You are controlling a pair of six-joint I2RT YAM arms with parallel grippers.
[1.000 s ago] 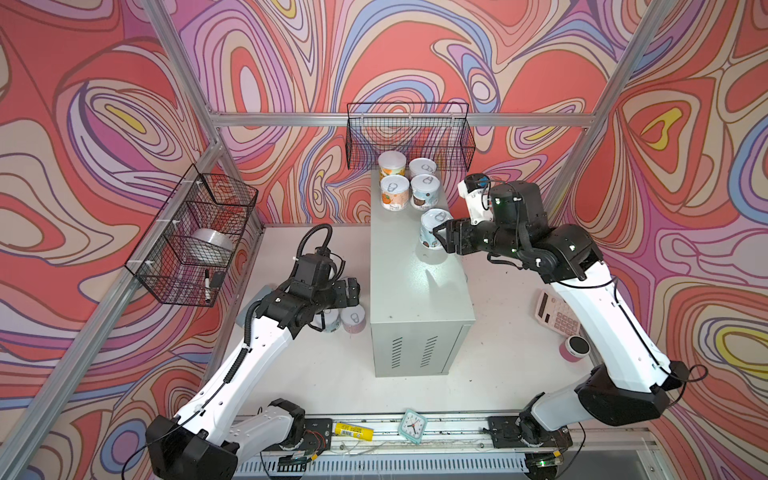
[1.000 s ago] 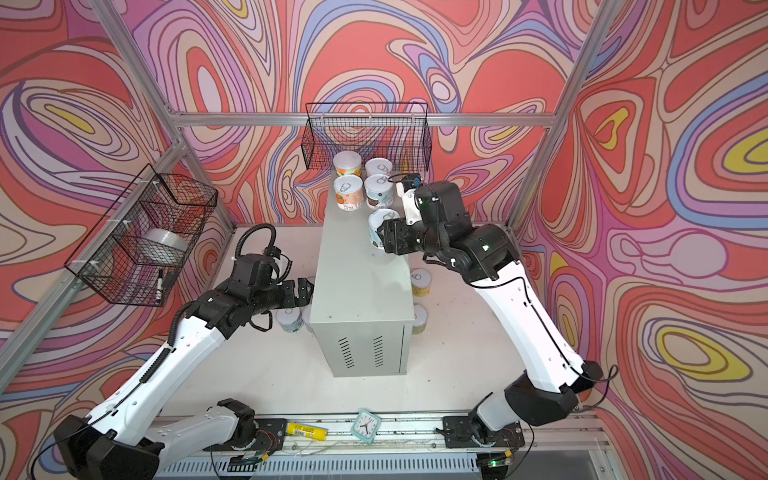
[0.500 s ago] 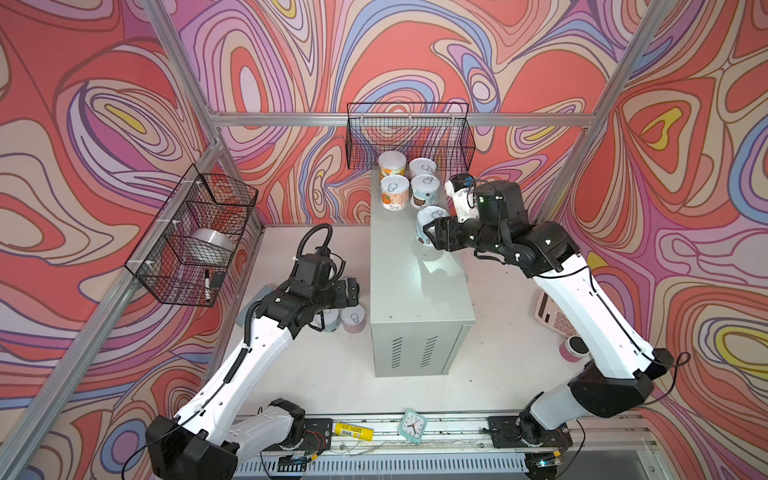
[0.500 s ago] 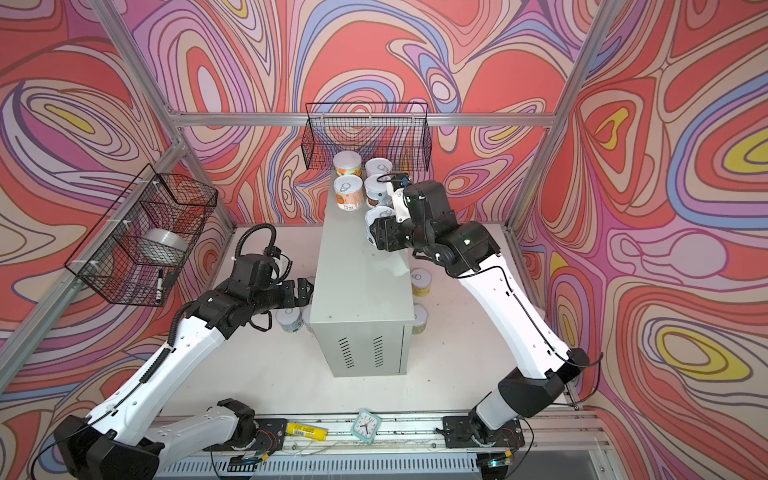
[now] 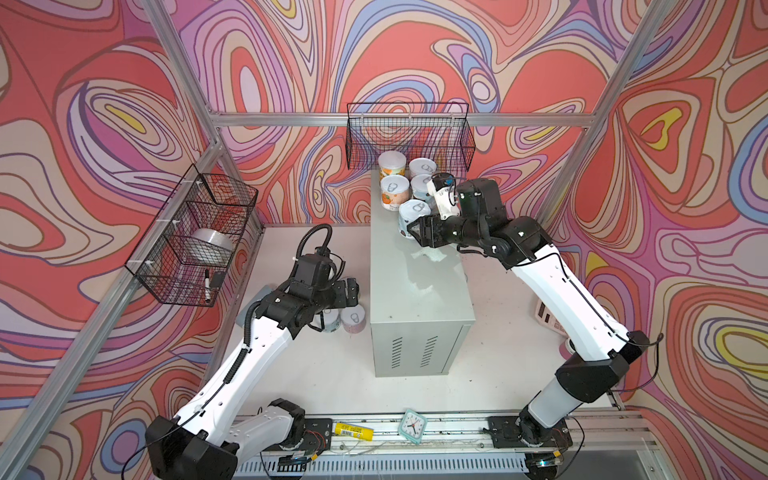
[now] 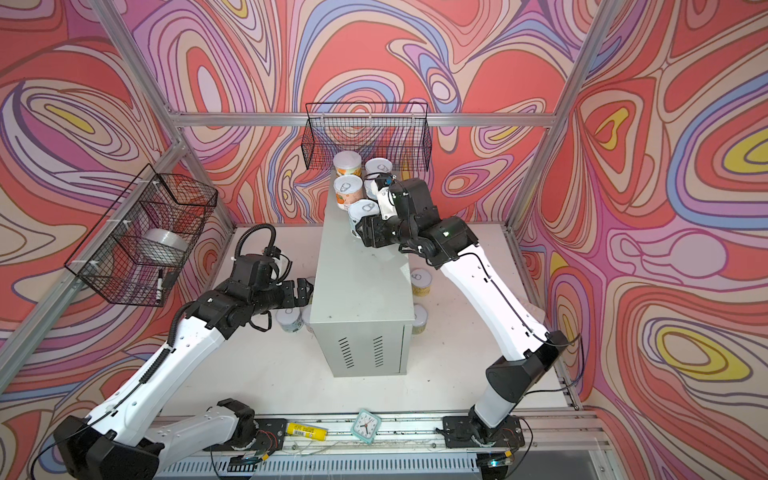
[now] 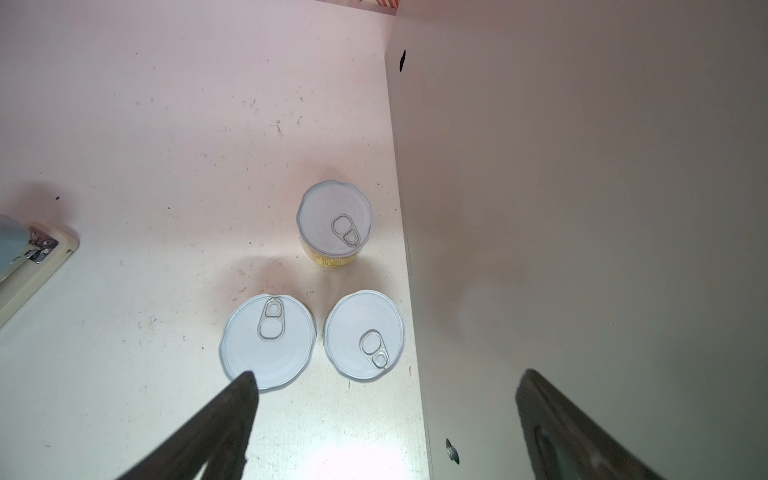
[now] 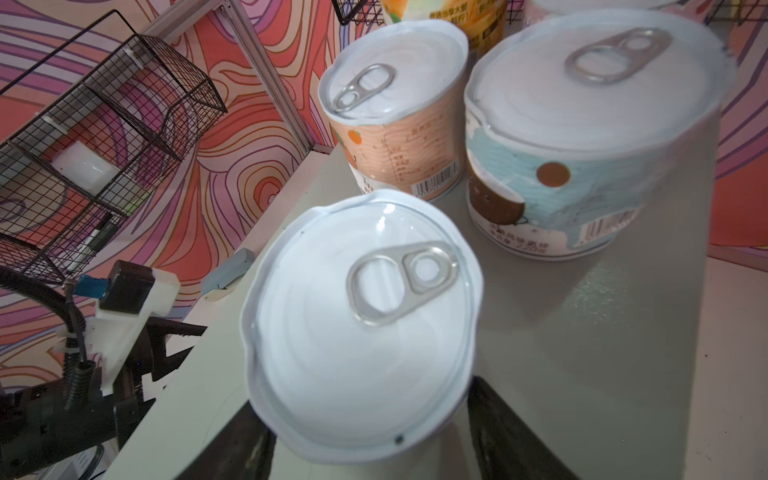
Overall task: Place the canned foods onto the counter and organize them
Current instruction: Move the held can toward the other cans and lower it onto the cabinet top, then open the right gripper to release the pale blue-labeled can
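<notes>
The counter (image 5: 419, 291) (image 6: 361, 291) stands mid-table. Several cans (image 5: 394, 195) are grouped at its far end. My right gripper (image 5: 415, 228) (image 6: 361, 226) (image 8: 365, 411) is shut on a white-lidded can (image 5: 412, 216) (image 8: 361, 324) just in front of that group, beside an orange-labelled can (image 8: 399, 137) and a blue-labelled one (image 8: 582, 158). My left gripper (image 5: 351, 289) (image 7: 386, 376) hangs open and empty over the white tabletop left of the counter. Three upright cans (image 7: 335, 218) (image 7: 268, 340) (image 7: 363, 334) stand below it. Two more cans (image 6: 421, 282) (image 6: 419, 318) stand right of the counter.
A black wire basket (image 5: 409, 137) hangs on the back wall just above the far cans. Another basket (image 5: 195, 241) on the left wall holds a tape roll. A small clock (image 5: 413, 423) and a yellow object (image 5: 353, 430) lie on the front rail. A calculator (image 5: 548, 318) lies under the right arm.
My right gripper has moved left and toward the far end of the counter, taking the can with it up to the group. The left arm has not moved.
</notes>
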